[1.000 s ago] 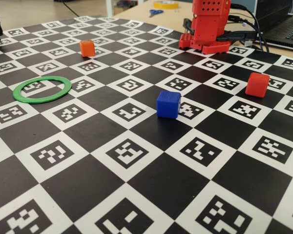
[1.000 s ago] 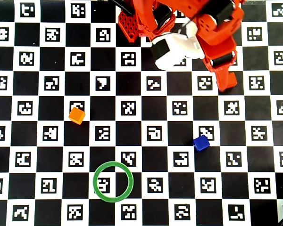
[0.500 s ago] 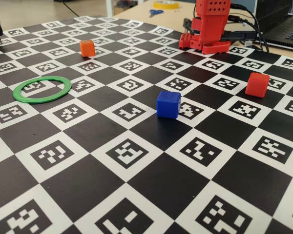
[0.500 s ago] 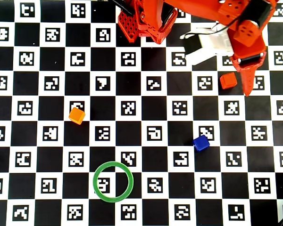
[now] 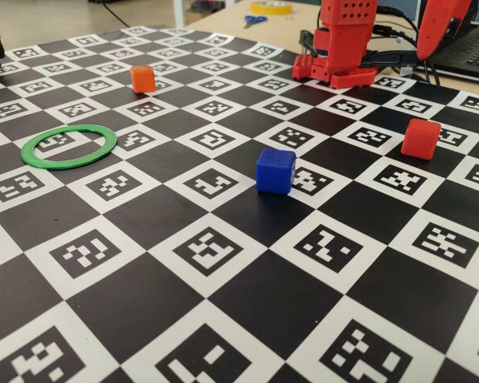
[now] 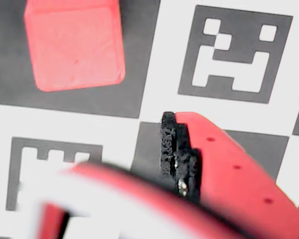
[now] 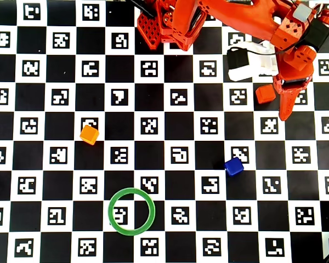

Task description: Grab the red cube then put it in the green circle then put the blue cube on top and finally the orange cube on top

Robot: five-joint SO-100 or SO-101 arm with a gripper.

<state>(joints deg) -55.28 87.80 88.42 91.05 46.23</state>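
Swung further right and outward in the overhead view since half a second ago; cubes and ring unmoved. Gripper (image 7: 287, 107) hanging just beside the red cube (image 7: 265, 93), not touching it; whether spread or clenched, cannot tell. Blue cube (image 7: 233, 166) well below and left of the tool, orange cube (image 7: 89, 134) and green circle (image 7: 131, 211) far left.

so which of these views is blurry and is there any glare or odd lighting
The wrist view is softest: the red cube is slightly soft and bright, and the hand in the foreground dissolves into a blurred red and white smear at the bottom. The overhead view is sharp and evenly lit, with a small shadow beside the blue cube. The fixed view is clear up close; its far background is softer.
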